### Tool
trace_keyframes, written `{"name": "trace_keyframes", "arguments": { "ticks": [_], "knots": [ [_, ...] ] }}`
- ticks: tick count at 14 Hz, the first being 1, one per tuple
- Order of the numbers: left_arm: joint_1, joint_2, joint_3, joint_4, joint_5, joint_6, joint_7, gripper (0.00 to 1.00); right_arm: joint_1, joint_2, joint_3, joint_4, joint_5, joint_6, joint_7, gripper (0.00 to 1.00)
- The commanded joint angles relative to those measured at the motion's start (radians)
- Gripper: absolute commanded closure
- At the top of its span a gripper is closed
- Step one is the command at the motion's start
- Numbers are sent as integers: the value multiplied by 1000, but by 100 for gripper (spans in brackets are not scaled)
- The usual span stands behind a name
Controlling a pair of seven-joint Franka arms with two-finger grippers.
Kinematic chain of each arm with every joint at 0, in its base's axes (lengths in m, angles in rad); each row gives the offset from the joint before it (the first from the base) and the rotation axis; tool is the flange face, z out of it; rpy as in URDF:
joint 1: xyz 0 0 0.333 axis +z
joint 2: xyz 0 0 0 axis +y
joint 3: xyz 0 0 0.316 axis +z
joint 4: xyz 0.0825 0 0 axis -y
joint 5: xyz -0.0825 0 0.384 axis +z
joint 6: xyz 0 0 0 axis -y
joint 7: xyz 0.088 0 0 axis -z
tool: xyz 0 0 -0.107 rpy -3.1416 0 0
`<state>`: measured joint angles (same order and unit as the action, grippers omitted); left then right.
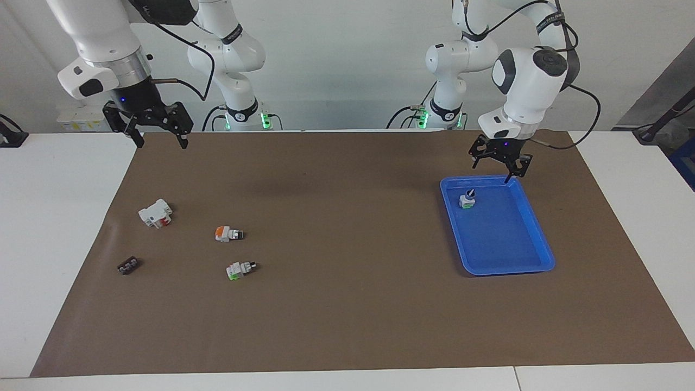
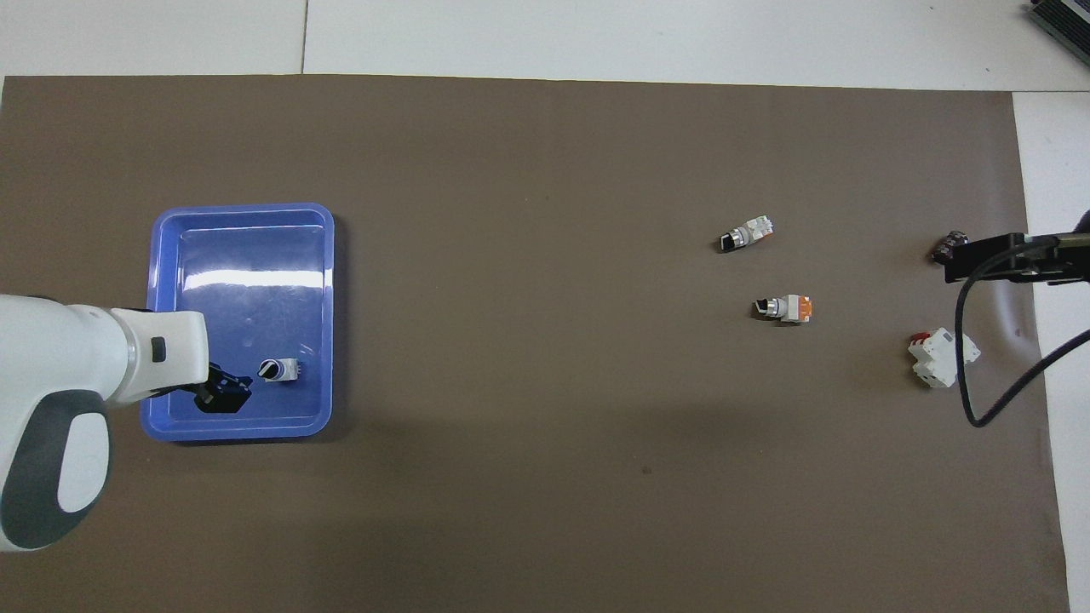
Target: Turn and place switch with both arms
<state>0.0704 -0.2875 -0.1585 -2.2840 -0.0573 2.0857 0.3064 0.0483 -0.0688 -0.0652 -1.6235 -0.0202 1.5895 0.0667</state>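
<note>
switch (image 1: pixel 228 234): orange one lies on its side on the mat, right arm's end, knob toward the tray, so it needs turning upright

tray (image 1: pixel 535 217): already has one switch standing in it, knob up

left gripper (image 1: pixel 500 163): over the tray's near edge, fingers spread, holding nothing

right gripper (image 1: pixel 157 127): waits up high over the mat's right edge, claw wide, empty

hard to see: overhead cuts off most of the right arm

Bright, even light falls from above. The blue tray (image 2: pixel 241 230) carries white glare streaks on its floor in the overhead view. Soft, faint shadows lie on the brown mat (image 1: pixel 347 304), a broad smudge near its middle. Both views are sharp, without visible edge distortion.
</note>
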Motion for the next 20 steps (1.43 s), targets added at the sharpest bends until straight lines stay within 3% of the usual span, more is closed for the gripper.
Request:
{"name": "trace_keyframes", "arguments": {
  "ticks": [1, 7, 9, 12, 16, 20],
  "knots": [
    [-27, 42, 27, 117, 20, -58, -159, 0, 19, -28, -10, -44, 2, 17, 24, 0],
    [-190, 276, 210, 679, 19, -482, -159, 0, 22, -22, 7, -29, -11, -20, 16, 0],
    [-204, 312, 221, 783, 22, -588, -161, 0, 24, -19, 8, -16, -4, -32, 22, 0],
    [-190, 295, 221, 819, 30, -639, -162, 0, 25, -17, 10, -9, -18, -43, 25, 0],
    [-187, 236, 218, 772, 45, -693, -171, 0, 44, -17, 13, -12, -35, -39, 28, 0],
    [-184, 223, 214, 749, 51, -678, -248, 0, 41, -19, 11, -15, -15, -39, 45, 0]
  ]
}}
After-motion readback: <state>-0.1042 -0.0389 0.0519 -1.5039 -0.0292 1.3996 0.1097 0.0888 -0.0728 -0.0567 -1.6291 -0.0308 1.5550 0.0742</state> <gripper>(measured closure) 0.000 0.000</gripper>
